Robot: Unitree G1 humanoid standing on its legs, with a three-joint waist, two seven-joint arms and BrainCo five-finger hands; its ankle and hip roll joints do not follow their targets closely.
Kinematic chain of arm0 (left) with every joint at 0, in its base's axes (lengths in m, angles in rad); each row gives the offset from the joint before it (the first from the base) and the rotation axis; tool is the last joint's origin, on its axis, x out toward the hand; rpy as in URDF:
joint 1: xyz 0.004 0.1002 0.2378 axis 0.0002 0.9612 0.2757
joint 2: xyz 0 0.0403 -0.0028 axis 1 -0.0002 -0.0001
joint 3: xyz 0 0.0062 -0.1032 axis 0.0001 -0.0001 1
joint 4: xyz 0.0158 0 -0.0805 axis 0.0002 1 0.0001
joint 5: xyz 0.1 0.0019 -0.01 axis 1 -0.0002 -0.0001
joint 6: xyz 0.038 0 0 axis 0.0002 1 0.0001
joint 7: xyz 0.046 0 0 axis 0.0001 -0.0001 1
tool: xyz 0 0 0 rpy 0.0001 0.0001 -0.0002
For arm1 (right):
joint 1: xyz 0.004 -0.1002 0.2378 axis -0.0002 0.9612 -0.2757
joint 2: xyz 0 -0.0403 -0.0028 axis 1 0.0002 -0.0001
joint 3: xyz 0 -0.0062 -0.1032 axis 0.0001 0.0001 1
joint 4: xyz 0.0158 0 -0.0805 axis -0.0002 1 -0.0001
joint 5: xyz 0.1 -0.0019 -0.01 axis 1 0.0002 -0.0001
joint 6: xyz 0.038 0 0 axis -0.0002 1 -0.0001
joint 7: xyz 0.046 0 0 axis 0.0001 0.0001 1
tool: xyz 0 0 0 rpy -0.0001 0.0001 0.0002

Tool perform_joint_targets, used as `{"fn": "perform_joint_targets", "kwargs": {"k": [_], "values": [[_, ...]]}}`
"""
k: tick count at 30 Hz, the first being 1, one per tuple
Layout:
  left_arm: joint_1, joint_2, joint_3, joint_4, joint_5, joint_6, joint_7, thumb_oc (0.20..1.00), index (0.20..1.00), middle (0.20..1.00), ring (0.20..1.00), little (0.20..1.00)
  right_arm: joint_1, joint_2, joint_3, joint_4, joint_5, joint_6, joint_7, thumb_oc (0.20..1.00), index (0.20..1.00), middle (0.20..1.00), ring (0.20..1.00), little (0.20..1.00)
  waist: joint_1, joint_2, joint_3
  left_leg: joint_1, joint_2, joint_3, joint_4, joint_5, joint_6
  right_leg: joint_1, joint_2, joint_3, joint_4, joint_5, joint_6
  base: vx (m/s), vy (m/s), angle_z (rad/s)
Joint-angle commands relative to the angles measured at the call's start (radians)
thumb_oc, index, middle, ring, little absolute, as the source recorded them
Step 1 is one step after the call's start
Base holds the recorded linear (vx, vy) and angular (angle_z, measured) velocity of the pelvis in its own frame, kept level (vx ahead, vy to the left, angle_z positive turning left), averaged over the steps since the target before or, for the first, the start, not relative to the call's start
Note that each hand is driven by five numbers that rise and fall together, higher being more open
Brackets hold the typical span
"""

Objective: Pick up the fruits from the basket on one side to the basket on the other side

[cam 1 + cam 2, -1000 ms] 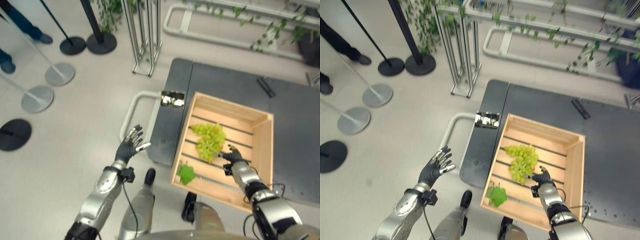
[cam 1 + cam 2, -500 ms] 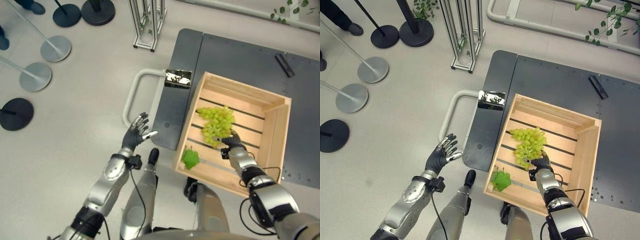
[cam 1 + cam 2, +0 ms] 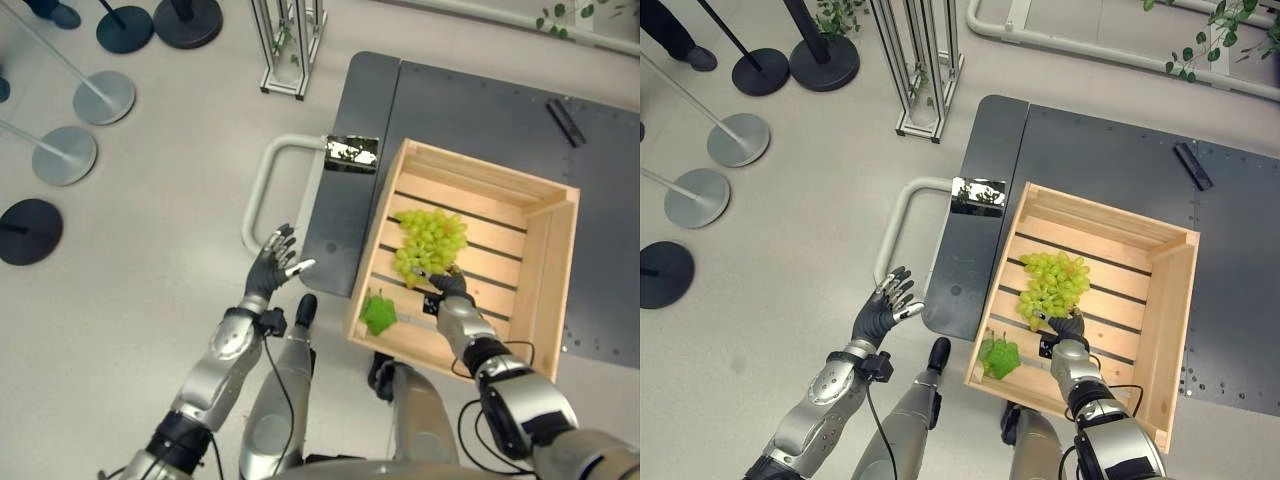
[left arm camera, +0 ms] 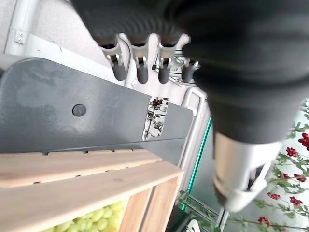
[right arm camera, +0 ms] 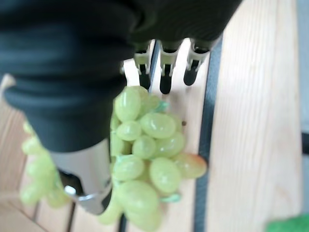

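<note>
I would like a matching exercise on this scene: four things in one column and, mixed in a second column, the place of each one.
Things:
1. green grapes
2. green leaf
3. left hand
4. right hand

Places:
A. open, above the floor beside the dark cart
B. near corner of the wooden crate
C. middle of the crate's slatted floor
D. inside the crate, at the near edge of the grapes

Pairs: 1-C, 2-B, 3-A, 4-D

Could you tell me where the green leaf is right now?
The green leaf lies in the wooden crate's near left corner, beside the grapes and left of the right hand.
</note>
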Motion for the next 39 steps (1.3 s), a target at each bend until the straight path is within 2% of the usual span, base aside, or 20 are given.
{"fn": "perform_joint_targets", "kwargs": {"k": [1,10,15,31,35,36,37,38,39], "values": [[0.005,-0.028,-0.022,-0.078,-0.030,-0.050,0.011,1.000,1.000,1.000,1.000,1.000,-0.047,0.048,0.026,-0.038,0.047,-0.032,0.041,1.000,1.000,1.000,1.000,1.000,0.010,0.022,0.001,0.021,-0.004,0.046,-0.062,-0.050,0.019,-0.035,-0.055,0.029,-0.003,0.010,0.012,0.00,0.000,0.00],[-0.007,-0.036,-0.023,-0.057,-0.027,-0.054,0.039,1.000,1.000,1.000,1.000,1.000,-0.036,0.111,0.092,-0.170,0.093,-0.064,0.041,1.000,1.000,1.000,1.000,1.000,0.007,0.015,0.001,0.002,-0.003,0.047,-0.058,-0.047,0.020,-0.055,-0.050,0.031,-0.002,0.016,0.011,0.00,0.000,-0.01],[-0.020,-0.040,-0.014,-0.042,-0.027,-0.055,0.050,1.000,1.000,1.000,1.000,1.000,0.020,0.138,0.097,-0.244,0.188,-0.094,0.059,1.000,1.000,1.000,1.000,1.000,0.004,0.003,0.001,-0.004,-0.002,0.047,-0.058,-0.047,0.019,-0.060,-0.052,0.028,0.000,0.018,0.013,0.00,0.000,0.00],[-0.049,-0.044,-0.047,-0.034,-0.046,-0.065,0.070,1.000,1.000,1.000,1.000,1.000,-0.039,0.178,0.068,-0.150,0.284,-0.121,0.026,1.000,1.000,1.000,1.000,1.000,0.014,0.009,0.001,-0.008,-0.004,0.051,-0.057,-0.051,0.021,-0.063,-0.054,0.028,-0.001,0.020,0.014,0.00,0.000,0.00],[-0.044,-0.044,-0.043,-0.033,-0.045,-0.067,0.075,1.000,1.000,1.000,1.000,1.000,-0.029,0.177,0.088,-0.180,0.262,-0.120,0.028,1.000,1.000,1.000,1.000,1.000,0.014,0.005,0.001,-0.006,-0.005,0.052,-0.057,-0.052,0.022,-0.066,-0.054,0.030,0.002,0.022,0.015,0.00,0.000,0.00],[-0.044,-0.043,-0.036,-0.031,-0.039,-0.069,0.079,1.000,1.000,1.000,1.000,1.000,-0.026,0.161,0.112,-0.191,0.182,-0.102,0.023,1.000,1.000,1.000,1.000,1.000,0.014,0.002,0.001,-0.007,-0.005,0.053,-0.058,-0.052,0.023,-0.067,-0.054,0.031,0.001,0.024,0.015,0.00,0.000,0.00],[-0.044,-0.043,-0.036,-0.031,-0.039,-0.069,0.079,1.000,1.000,1.000,1.000,1.000,-0.026,0.161,0.112,-0.192,0.182,-0.102,0.023,1.000,1.000,1.000,1.000,1.000,0.014,0.003,0.001,-0.007,-0.005,0.053,-0.058,-0.052,0.023,-0.067,-0.054,0.031,0.001,0.024,0.015,0.00,0.000,0.00],[-0.045,-0.040,-0.030,-0.031,-0.032,-0.071,0.085,1.000,1.000,1.000,1.000,1.000,-0.028,0.135,0.141,-0.202,0.034,-0.063,0.005,1.000,1.000,1.000,1.000,1.000,0.013,0.000,0.001,-0.007,-0.005,0.052,-0.058,-0.051,0.024,-0.068,-0.053,0.032,0.000,0.026,0.015,0.00,0.000,0.00],[-0.045,-0.040,-0.030,-0.031,-0.031,-0.070,0.085,1.000,1.000,1.000,1.000,1.000,-0.027,0.135,0.141,-0.203,0.034,-0.063,0.004,1.000,1.000,1.000,1.000,1.000,0.013,0.001,0.001,-0.007,-0.005,0.052,-0.058,-0.051,0.024,-0.068,-0.053,0.032,0.000,0.026,0.015,0.00,0.000,0.00]]}}
